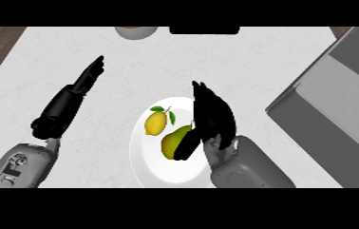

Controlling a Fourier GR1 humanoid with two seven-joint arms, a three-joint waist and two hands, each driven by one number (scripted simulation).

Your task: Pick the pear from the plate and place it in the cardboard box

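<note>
Fingers (210,107) of the right hand (214,121) were seen stretched toward twelve o'clock over the white plate (151,168), while its thumb (188,145) was curled against the pear (172,142), which lay on the plate at about five o'clock from a lemon (155,122). On the desk (231,62) at nine o'clock of the plate, the left hand (73,95) was held straight with fingers pressed together, holding nothing. A grey box (322,109) was seen at three o'clock.
</note>
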